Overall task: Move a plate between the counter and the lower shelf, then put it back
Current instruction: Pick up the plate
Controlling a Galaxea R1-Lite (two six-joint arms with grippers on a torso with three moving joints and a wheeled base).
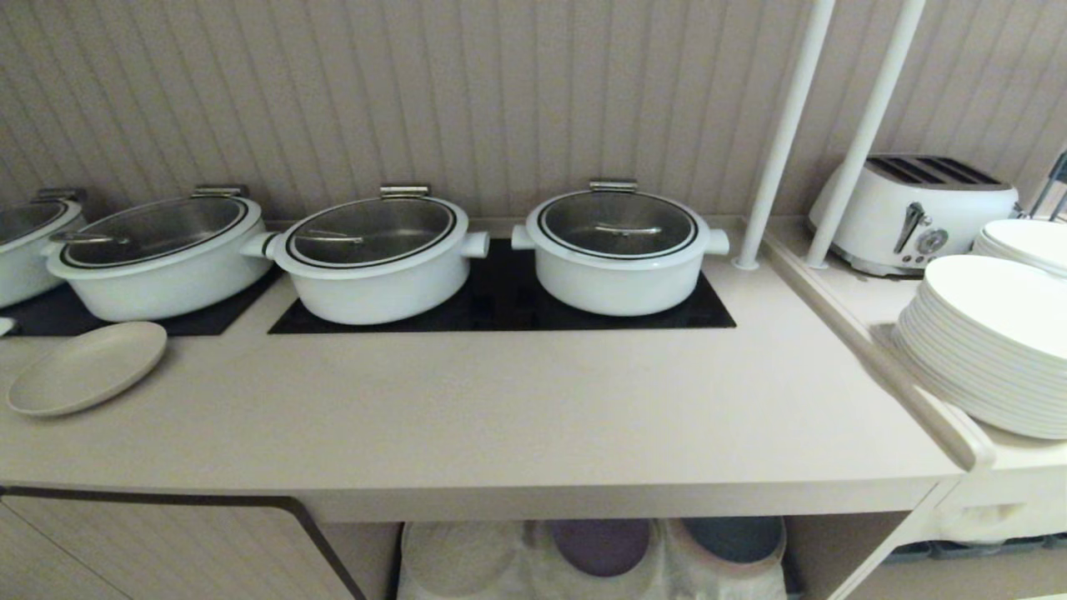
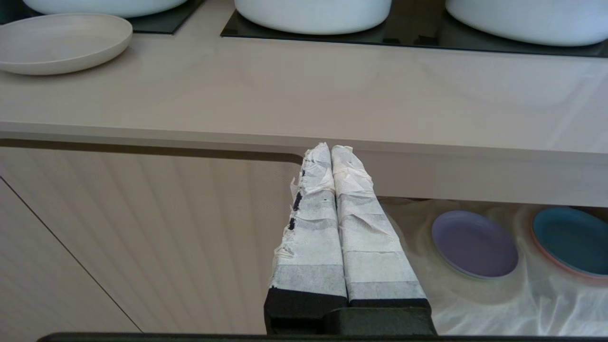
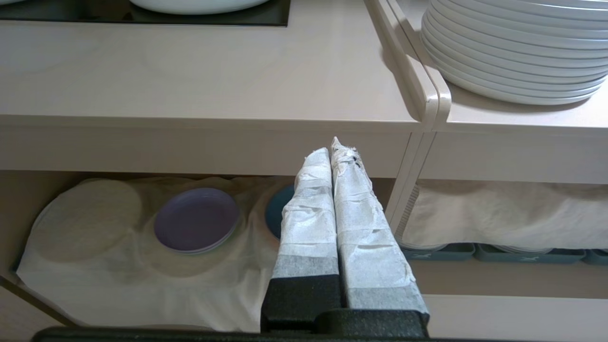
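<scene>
Plate (image 1: 87, 367) is lying on the worktop (image 1: 500, 417) at about nine o'clock, just before the hob, untouched. Nearest, both end effectors are hanging below the front edge, left end effector (image 2: 331, 148) and right end effector (image 3: 335, 145) each pressed narrow and holding nothing. The left should be opening wide, approaching low and pinching the near rim, then carrying it level toward the shelf (image 3: 142, 285).

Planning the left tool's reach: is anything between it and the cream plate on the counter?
Nothing visible on the worktop. The left tool, shut, sits below the counter edge, so that front edge is in between; the plate lies apart, beside the hob.
</scene>
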